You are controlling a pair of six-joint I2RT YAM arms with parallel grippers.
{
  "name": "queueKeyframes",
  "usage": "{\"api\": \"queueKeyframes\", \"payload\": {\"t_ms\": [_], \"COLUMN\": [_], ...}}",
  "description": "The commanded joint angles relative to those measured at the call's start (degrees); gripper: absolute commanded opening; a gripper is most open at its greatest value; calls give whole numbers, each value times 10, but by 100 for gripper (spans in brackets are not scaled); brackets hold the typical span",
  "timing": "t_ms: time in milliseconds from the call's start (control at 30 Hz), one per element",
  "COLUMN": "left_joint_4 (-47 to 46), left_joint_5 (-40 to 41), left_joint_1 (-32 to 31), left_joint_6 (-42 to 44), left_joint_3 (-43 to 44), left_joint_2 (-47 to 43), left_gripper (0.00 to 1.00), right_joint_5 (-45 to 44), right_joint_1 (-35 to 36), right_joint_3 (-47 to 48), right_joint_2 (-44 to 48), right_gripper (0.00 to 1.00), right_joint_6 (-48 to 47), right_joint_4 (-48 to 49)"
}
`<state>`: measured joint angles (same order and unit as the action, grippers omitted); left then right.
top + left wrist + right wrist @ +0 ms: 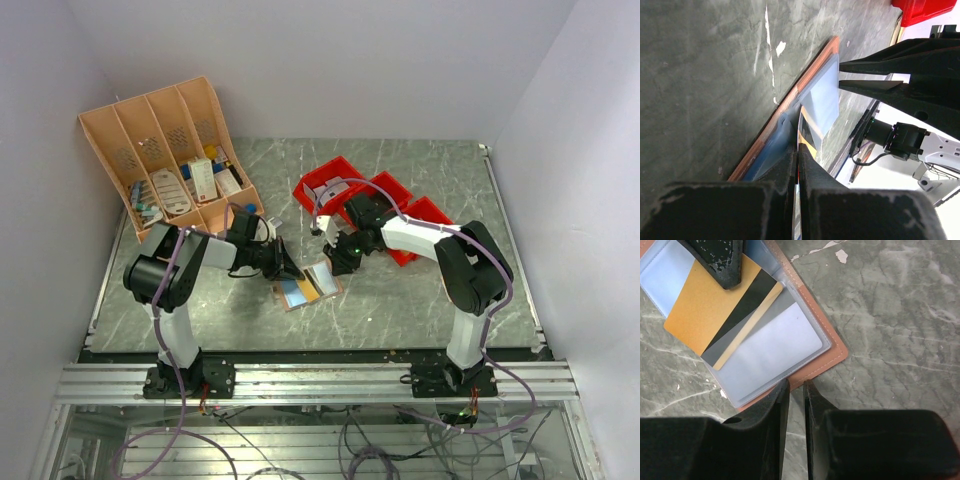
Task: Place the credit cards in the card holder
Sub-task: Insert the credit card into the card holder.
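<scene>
The right gripper (796,390) has its jaws only a little apart at the stitched border of the card holder (837,354), and I cannot tell if they pinch it. The left gripper (798,146) has its jaws together, the tip over an orange card (700,305) with a black stripe. The holder lies opened flat on the grey marble table (890,315) under both tips, tan-brown outside, with clear plastic sleeves (770,352) inside.

The card holder (836,349) looks like matt tan leather, its sleeves (772,347) clear glossy plastic. The bench (890,315) is smooth, marbled grey; the right tool (796,384) is matt, rough black.
</scene>
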<state>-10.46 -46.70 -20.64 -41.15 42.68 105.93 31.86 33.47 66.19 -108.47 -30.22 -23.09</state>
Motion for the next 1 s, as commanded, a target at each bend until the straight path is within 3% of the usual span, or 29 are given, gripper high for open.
{"api": "queueKeyframes", "payload": {"t_ms": [0, 967], "left_joint_4": [51, 68], "left_joint_5": [12, -16], "left_joint_1": [4, 18], "left_joint_6": [22, 45], "left_joint_3": [3, 7], "left_joint_2": [25, 38], "left_gripper": [7, 7], "right_joint_5": [-13, -11], "right_joint_1": [11, 24], "right_joint_3": [-10, -13], "right_joint_2": [-9, -15], "right_gripper": [18, 17], "right_joint_6": [9, 34], "right_joint_4": [11, 36]}}
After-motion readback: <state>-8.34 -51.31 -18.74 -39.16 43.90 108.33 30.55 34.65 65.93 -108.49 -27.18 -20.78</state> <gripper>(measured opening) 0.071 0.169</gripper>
